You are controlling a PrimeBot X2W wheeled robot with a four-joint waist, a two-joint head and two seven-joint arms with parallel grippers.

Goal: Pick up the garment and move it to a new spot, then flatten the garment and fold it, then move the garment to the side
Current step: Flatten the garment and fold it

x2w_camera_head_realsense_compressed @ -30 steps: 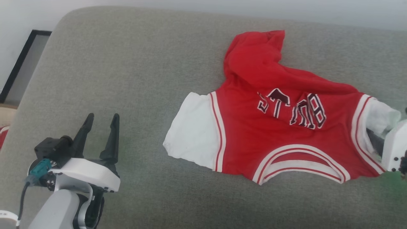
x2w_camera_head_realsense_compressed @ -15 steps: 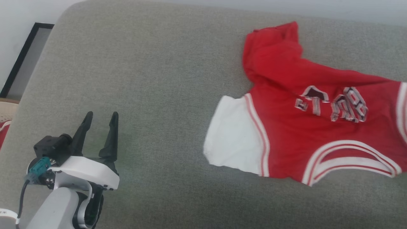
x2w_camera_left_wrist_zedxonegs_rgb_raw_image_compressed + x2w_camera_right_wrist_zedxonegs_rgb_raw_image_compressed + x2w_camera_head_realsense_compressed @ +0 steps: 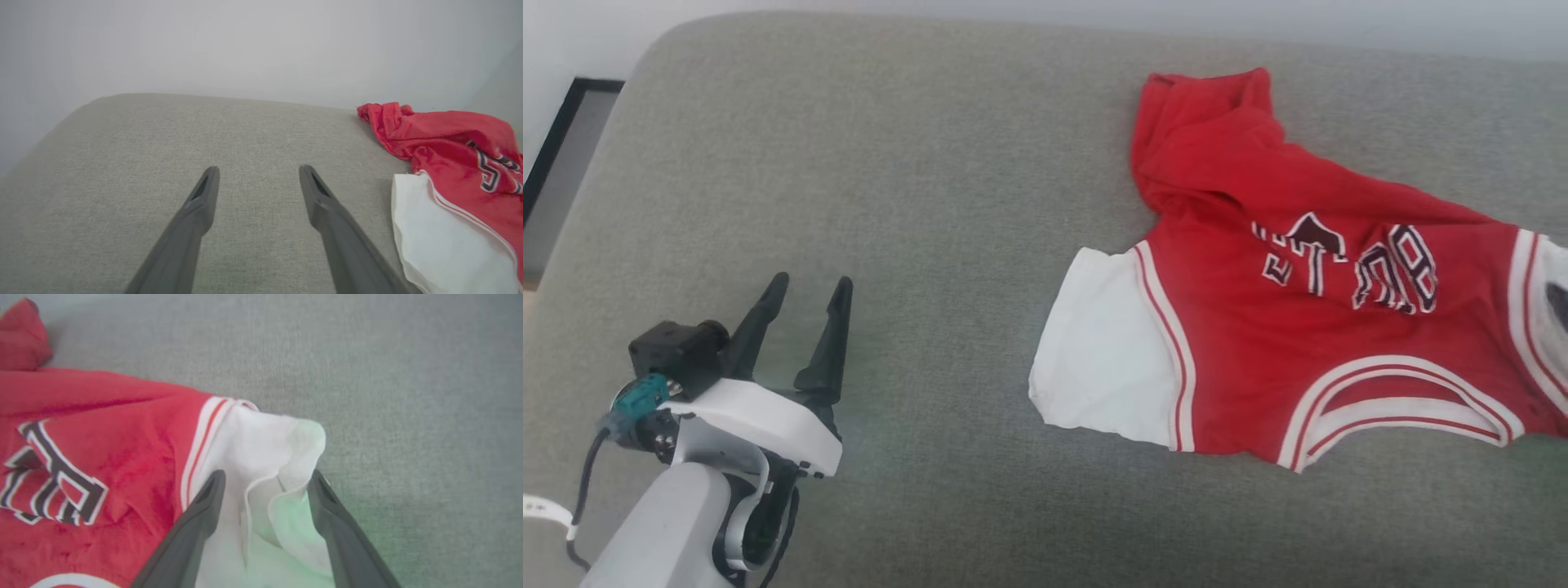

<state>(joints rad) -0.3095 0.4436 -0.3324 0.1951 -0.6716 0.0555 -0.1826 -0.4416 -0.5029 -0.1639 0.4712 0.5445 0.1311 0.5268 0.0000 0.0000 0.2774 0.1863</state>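
Note:
The red jersey lies crumpled on the grey sofa cushion with its lettering upside down, a white sleeve spread to the left and its hem bunched at the far end. My left gripper stands open over bare cushion well left of it, fingers apart and nothing between them. In the right wrist view, my right gripper is open and straddles the other white sleeve, whose folds rise between the two fingers. The jersey lies to the right in the left wrist view.
The cushion's rounded left corner drops toward a pale wall and a dark-framed panel. Bare cushion stretches between my left gripper and the jersey. A white wall rises behind the cushion's far edge.
The head camera has shifted, so the jersey sits further right in the picture and my right gripper's white body has left it. The jersey keeps its shape. My left gripper edged slightly forward.

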